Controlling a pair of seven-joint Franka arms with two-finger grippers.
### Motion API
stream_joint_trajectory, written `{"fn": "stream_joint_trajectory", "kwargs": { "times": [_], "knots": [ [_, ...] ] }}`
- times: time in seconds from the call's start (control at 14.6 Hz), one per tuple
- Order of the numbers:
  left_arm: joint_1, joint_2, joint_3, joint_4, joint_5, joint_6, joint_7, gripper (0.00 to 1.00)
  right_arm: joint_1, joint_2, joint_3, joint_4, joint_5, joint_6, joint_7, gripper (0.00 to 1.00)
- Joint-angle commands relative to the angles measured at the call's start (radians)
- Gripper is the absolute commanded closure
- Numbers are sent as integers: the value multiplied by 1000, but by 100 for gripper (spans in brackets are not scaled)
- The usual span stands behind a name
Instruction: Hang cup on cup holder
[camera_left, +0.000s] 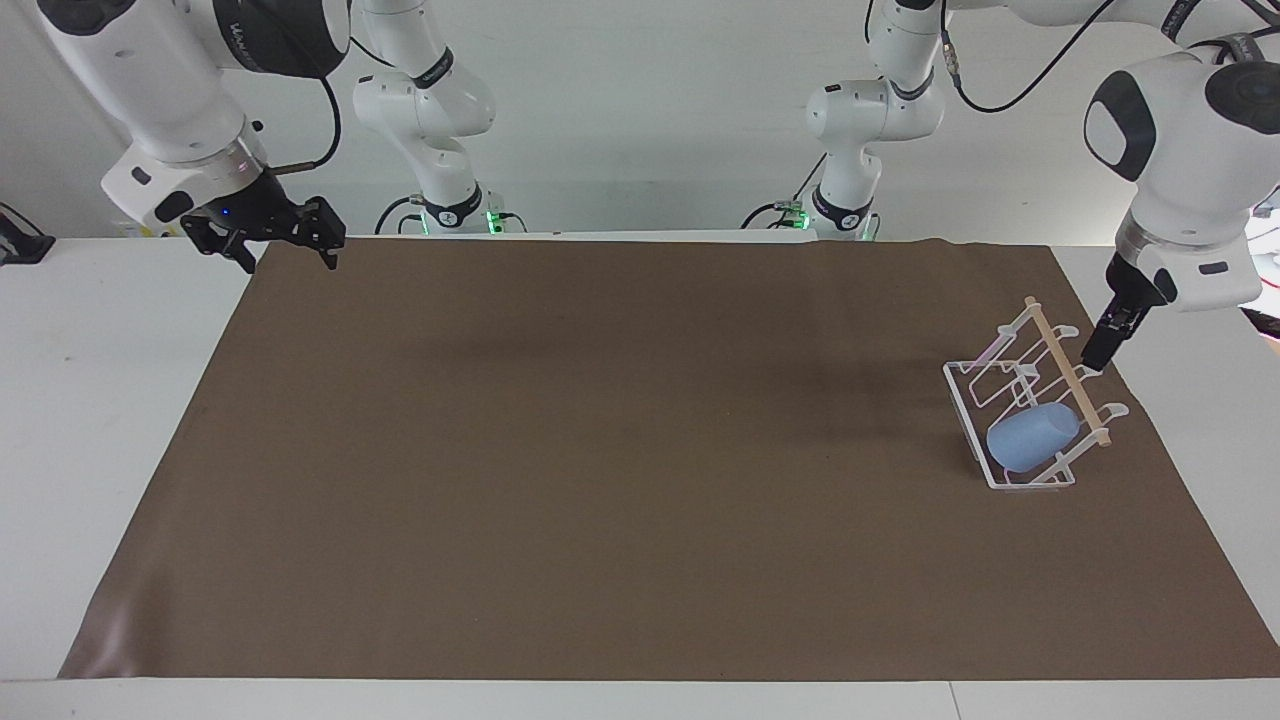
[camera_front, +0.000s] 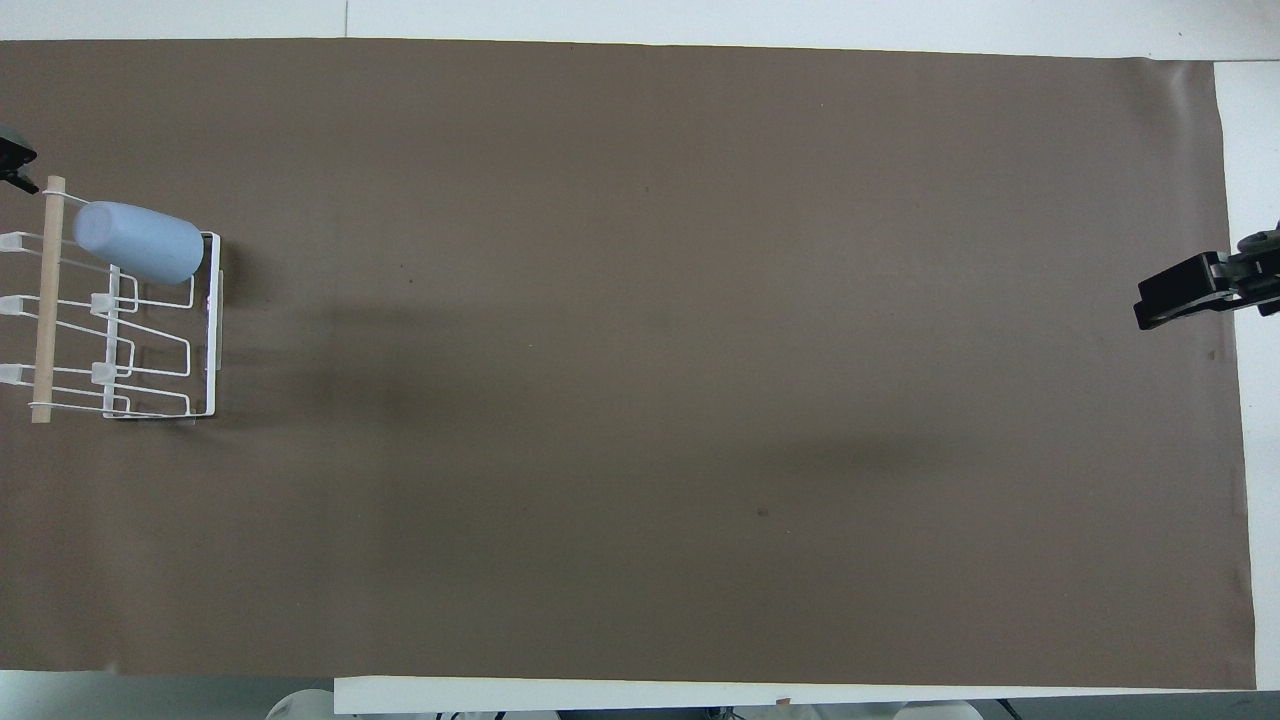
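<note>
At the upper left of the facing view, the right gripper (camera_left: 288, 255) is hanging in the air over the corner of the brown paper mat (camera_left: 600, 450) that is covering the white worktop (camera_left: 100, 400). Its jaws are standing wide apart and are holding nothing. In the overhead view the same gripper (camera_front: 1190, 298) is showing at the right edge of the frame, over the border of the mat. This arm is waiting, well apart from the task's things.

At the right side of the facing view, the left gripper (camera_left: 1096, 352) is pointing down, just beside the light wooden rod (camera_left: 1062, 362) of the small white wire cup holder (camera_left: 968, 428). I cannot tell whether its jaws are open or closed, and I cannot tell whether it is touching the rod. It is apart from the cup. In the overhead view only a dark tip is showing at the left edge of the frame.

The cup holder (camera_front: 212, 330) is standing on the mat at the left arm's end of the worktop, at the middle left of the overhead frame. Its rod (camera_front: 45, 300) is lying across the top of the slanted prongs.

The small light-blue plastic cup (camera_left: 1033, 436) is resting tilted on the prong of the holder that is farthest from the robots. In the overhead view the cup (camera_front: 138, 241) is lying between the rod and the base bar.
</note>
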Motion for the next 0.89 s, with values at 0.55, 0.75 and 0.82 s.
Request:
{"fn": "stream_joint_trajectory", "kwargs": {
  "times": [0.55, 0.75, 0.82],
  "knots": [
    [-17, -24, -24, 61, -209, -281, 495, 0, 14, -26, -7, -30, 17, 2, 24, 0],
    [-18, -27, -21, 62, -200, -278, 506, 0, 14, -26, -4, -31, 17, 2, 24, 0],
    [-18, -29, -21, 61, -200, -278, 506, 0, 14, -26, -4, -31, 17, 2, 24, 0]
  ]
}}
